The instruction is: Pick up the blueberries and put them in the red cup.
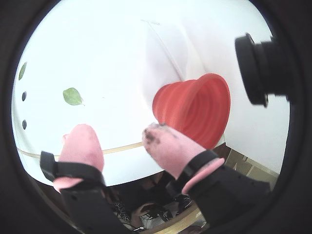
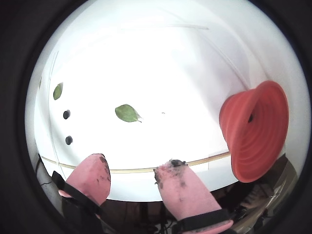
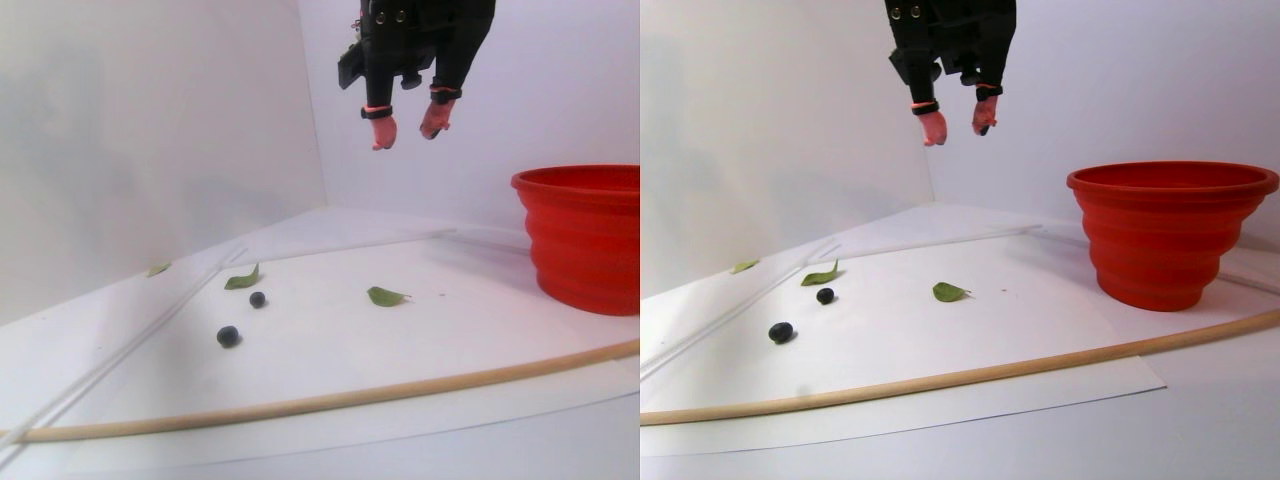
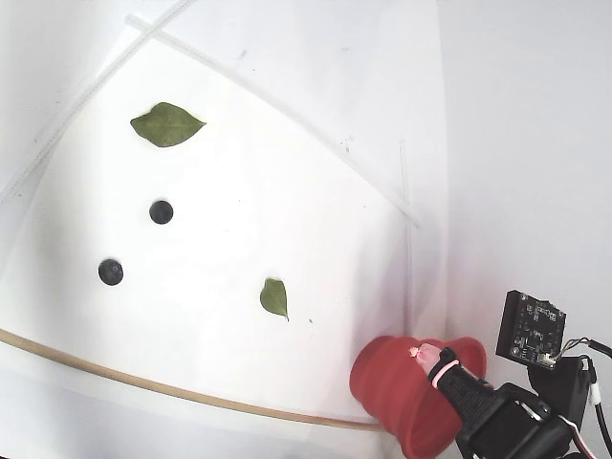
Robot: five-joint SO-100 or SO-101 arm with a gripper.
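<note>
- Gripper (image 3: 408, 125) is hanging high above the table w/ pink fingertips (image 2: 90, 178) apart, nothing showing between them in either wrist view.
- In the fixed view the gripper (image 4: 421, 356) is sitting over the red cup (image 4: 402, 402), right at its rim.
- Two blueberries (image 4: 161, 211) are lying on the white sheet (image 4: 239, 191), well apart from the cup; second berry (image 4: 111, 272) is sitting nearer the wooden strip (image 4: 143, 382). Same pair is showing at far left in a wrist view (image 2: 67, 114).
- Green leaves are lying around: one (image 4: 167, 124) near the berries, one (image 4: 274, 297) between berries and cup.
- Judgement: arm is probably between picks, w/ at least two berries left to collect.
- Risk: berries are small and round, so a slightly off descent could be nudging one into a roll, maybe toward the strip or off the sheet.
- Risk: pads are looking smeared w/ dark marks (image 1: 156, 136), prob. juice; too hard a squeeze could be crushing a berry, or a berry could be sticking to a pad at release.
- Risk: leaf near the upper berry could be getting pinched along w/ it.
- Hidden: cup interior isn't readable in any view, so can't tell how many berries are inside; a dark spot (image 2: 250, 117) is showing in the cup in a wrist view, unclear what.
- Cup is cut off at the edge of the stereo pair's left half and at the bottom of the fixed view; fisheye is bending distances.
</note>
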